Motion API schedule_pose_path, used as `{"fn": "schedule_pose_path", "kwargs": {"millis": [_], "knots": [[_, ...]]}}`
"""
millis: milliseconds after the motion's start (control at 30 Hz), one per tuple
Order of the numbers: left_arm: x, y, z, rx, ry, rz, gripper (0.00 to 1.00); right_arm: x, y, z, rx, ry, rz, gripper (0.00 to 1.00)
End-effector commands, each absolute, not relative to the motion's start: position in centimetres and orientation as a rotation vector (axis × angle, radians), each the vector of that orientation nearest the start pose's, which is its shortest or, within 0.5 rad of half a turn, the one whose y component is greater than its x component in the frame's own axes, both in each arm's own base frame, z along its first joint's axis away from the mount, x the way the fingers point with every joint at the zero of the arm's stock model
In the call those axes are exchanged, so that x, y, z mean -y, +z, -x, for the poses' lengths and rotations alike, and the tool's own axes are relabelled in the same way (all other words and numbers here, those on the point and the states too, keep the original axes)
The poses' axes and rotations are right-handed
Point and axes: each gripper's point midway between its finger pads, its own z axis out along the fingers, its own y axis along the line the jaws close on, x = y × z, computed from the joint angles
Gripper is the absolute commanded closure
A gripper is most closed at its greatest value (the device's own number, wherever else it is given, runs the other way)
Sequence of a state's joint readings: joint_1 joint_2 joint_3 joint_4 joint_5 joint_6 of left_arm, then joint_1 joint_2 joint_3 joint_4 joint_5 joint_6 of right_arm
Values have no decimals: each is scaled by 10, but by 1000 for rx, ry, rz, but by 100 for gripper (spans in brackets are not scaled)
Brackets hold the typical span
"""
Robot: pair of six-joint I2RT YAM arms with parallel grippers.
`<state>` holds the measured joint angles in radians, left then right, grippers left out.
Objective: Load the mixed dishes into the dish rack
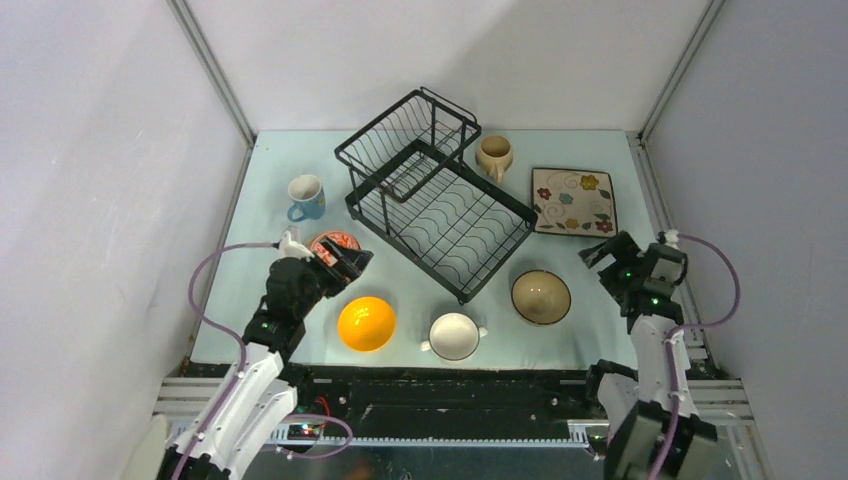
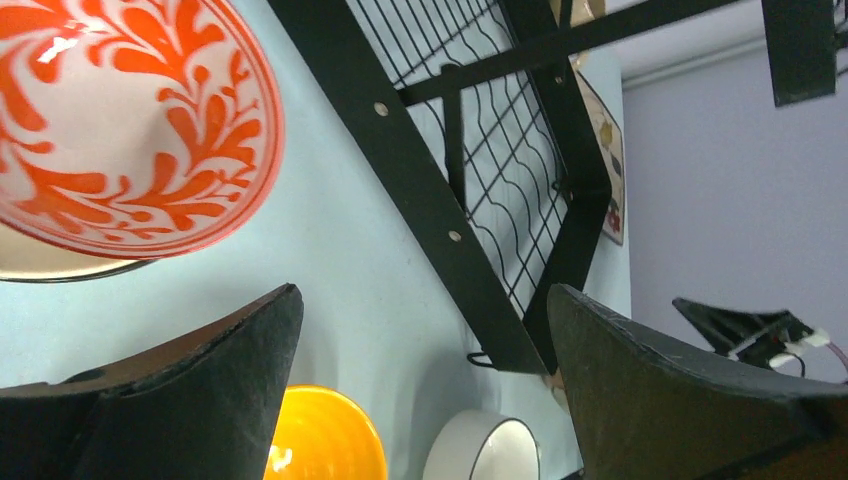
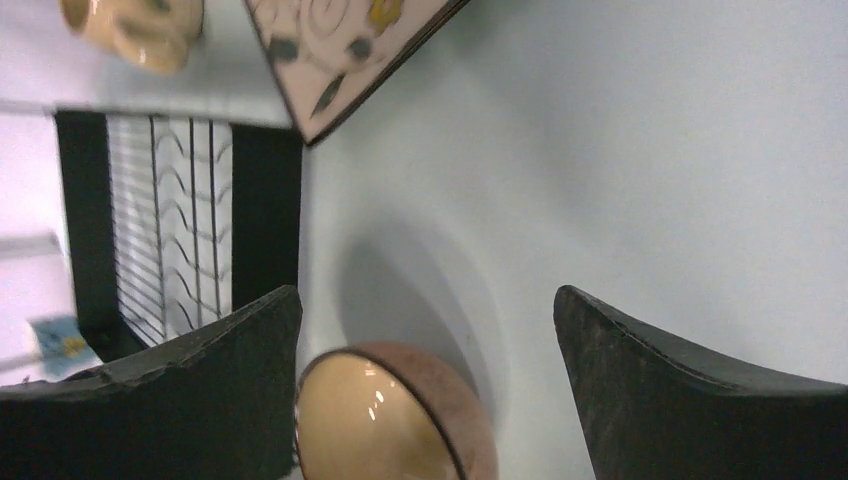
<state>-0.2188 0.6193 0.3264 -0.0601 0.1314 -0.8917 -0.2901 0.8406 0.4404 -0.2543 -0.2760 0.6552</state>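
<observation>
Though both hang released, the left pincer [image 1: 352, 262] beside the red-patterned bowl [image 1: 333, 242] left of centre and the right pincer [image 1: 603, 250] to the right of the tan bowl [image 1: 541, 296], the black wire rack [image 1: 437, 200] lies diagonally mid-frame on the table [image 1: 590, 330], its slotted tray at lower right and its raised basket at upper left.

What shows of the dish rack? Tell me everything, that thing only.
The dish rack is black and looks like metal wire on a flat-bar frame. A low tray section with wavy slot wires lies nearer the arms, and a raised basket section stands at the far end. It sits flat on the pale blue table, mid-table and turned diagonally. No dish is in it. The left gripper, open, is close to its near left side without touching it.
</observation>
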Motion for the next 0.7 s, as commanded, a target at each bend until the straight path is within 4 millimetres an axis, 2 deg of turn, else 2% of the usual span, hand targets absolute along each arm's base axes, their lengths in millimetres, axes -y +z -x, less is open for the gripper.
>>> {"fn": "schedule_pose_path", "kwargs": {"millis": [0,33,100,267,367,433,467,500,533,567,600,667], "knots": [[132,175,-266,-1849,-913,484,0,35,126,-290,-1900,633,-1009,0],[134,175,-266,-1850,-914,476,0,44,124,-290,-1881,628,-1045,0],[142,178,-266,-1850,-924,426,0,47,119,-292,-1869,643,-1087,0],[158,180,-260,-1840,-966,256,0,52,108,-303,-1798,679,-1132,0],[167,178,-256,-1849,-1004,186,0,57,99,-313,-1770,644,-1169,0],[171,178,-255,-1844,-1031,166,0,55,85,-322,-1779,652,-1214,0],[173,178,-255,-1837,-1042,162,0,56,88,-330,-1754,663,-1209,0],[174,177,-254,-1840,-1051,156,0,51,78,-334,-1786,675,-1220,0],[175,177,-254,-1840,-1053,152,1,51,82,-342,-1772,688,-1195,0],[175,178,-253,-1839,-1053,148,1,47,71,-346,-1802,702,-1218,0],[174,177,-253,-1844,-1047,147,1,50,74,-354,-1786,713,-1214,0],[172,180,-251,-1834,-1036,141,1,53,65,-366,-1774,751,-1237,1]]}}
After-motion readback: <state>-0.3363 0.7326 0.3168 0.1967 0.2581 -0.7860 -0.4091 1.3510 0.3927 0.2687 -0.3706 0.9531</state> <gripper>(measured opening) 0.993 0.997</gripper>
